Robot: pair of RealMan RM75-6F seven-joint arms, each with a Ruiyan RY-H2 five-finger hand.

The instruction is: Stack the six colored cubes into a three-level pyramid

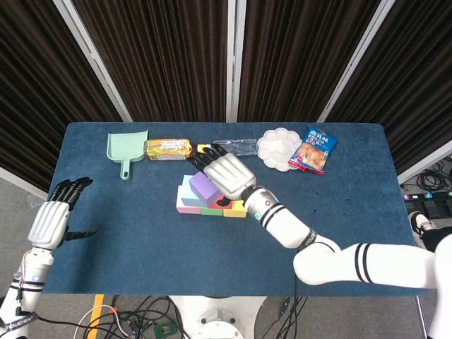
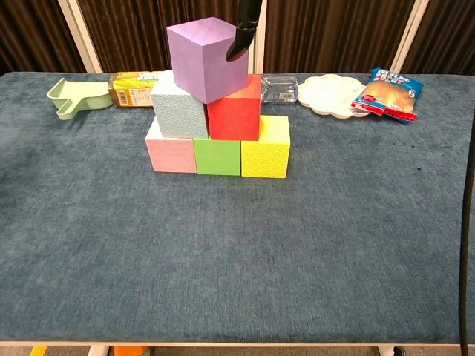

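The purple cube (image 2: pixel 204 59) (image 1: pixel 201 185) sits on the light blue cube (image 2: pixel 179 110) and the red cube (image 2: pixel 236 115), turned a little askew. Under them stand the pink cube (image 2: pixel 171 156), green cube (image 2: pixel 217 156) and yellow cube (image 2: pixel 265 157) in a row. My right hand (image 1: pixel 227 175) hovers over the right part of the stack with its fingers spread. One black fingertip (image 2: pixel 239 41) touches the purple cube's upper right edge. My left hand (image 1: pixel 53 219) hangs over the table's left edge, fingers apart and holding nothing.
Along the back of the blue table (image 1: pixel 106 240) lie a green dustpan (image 1: pixel 126 148), a yellow drink carton (image 1: pixel 167 148), a clear plastic case (image 1: pixel 240 145), a white palette (image 1: pixel 277 148) and a snack bag (image 1: pixel 313 150).
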